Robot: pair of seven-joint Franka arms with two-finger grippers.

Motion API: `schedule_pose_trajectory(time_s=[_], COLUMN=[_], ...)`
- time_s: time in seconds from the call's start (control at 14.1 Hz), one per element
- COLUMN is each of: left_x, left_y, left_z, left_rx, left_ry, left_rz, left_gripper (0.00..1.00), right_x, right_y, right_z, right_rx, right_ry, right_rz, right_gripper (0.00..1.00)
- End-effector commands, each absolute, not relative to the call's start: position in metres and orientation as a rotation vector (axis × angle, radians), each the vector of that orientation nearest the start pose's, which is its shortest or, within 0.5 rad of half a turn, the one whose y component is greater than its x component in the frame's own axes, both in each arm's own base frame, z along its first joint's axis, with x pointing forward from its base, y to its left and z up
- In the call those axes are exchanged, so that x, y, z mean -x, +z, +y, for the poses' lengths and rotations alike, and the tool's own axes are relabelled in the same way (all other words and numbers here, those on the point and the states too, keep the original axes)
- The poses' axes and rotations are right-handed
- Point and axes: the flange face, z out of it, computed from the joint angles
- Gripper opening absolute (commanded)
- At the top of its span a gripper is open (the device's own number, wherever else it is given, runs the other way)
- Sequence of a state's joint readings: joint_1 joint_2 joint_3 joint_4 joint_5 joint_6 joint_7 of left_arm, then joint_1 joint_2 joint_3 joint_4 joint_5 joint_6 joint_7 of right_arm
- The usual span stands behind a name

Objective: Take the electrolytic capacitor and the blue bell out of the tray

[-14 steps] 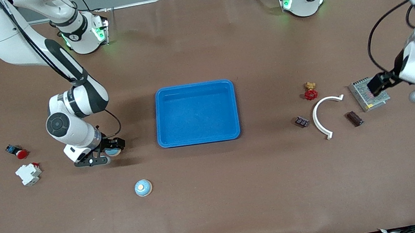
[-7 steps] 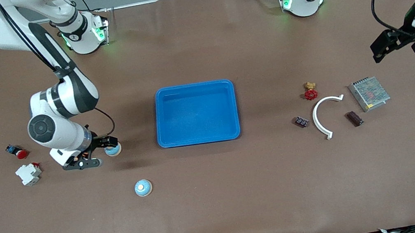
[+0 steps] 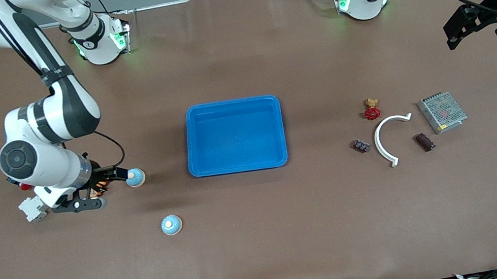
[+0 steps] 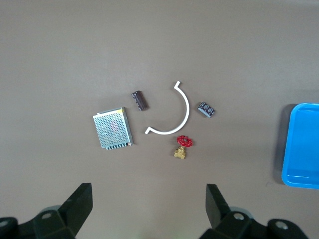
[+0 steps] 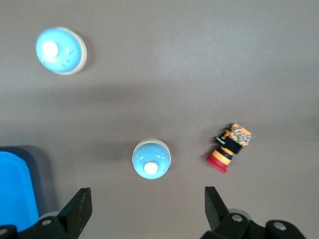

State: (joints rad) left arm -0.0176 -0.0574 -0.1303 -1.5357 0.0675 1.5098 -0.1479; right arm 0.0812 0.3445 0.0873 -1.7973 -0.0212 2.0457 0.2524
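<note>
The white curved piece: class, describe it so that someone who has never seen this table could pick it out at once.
Start at the blue tray in the table's middle and move toward the left arm's end, to a cluster of small parts. Among them lies the white curved piece, a thin half-ring flat on the brown table. It is the cluster's only white, arc-shaped thing, with the dark cylinder just off its open side.

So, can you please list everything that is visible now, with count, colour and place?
tray: 1, blue, table centre.
bells: 2, light blue, toward the right arm's end; one beside the right gripper, one nearer the camera.
red button: 1, red and black, near the bells.
breaker: 1, white, partly hidden under the right arm.
valve: 1, red and brass, toward the left arm's end.
arc: 1, white, beside the valve.
capacitor: 1, dark brown, beside the arc.
small dark part: 1, beside the arc.
mesh box: 1, silver.
right gripper: open, raised, beside a bell.
left gripper: open, raised.
</note>
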Motion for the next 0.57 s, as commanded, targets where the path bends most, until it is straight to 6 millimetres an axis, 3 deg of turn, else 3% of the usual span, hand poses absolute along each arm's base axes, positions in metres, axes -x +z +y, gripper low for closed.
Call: schedule_pose_trajectory(time_s=[0.0, 0.28, 0.5], left_x=[-0.521, -0.524, -0.523], left_y=[0.669, 0.664, 0.672], left_z=[-0.075, -0.075, -0.077], left_rx=[3.09, 3.09, 3.096], left_ry=[-0.056, -0.044, -0.064], left_rz=[0.017, 0.03, 0.02], left_gripper=[1.0, 1.0, 1.0], right_x=[-0.632, -0.632, -0.628], right_y=[0.373, 0.402, 0.426], right_z=[0.077, 0.077, 0.07], right_rx=[3.129, 3.127, 3.132], right_ry=[0.116, 0.046, 0.086], right_rz=[0.194, 0.192, 0.213], right_gripper=[1.0, 1.0, 1.0])
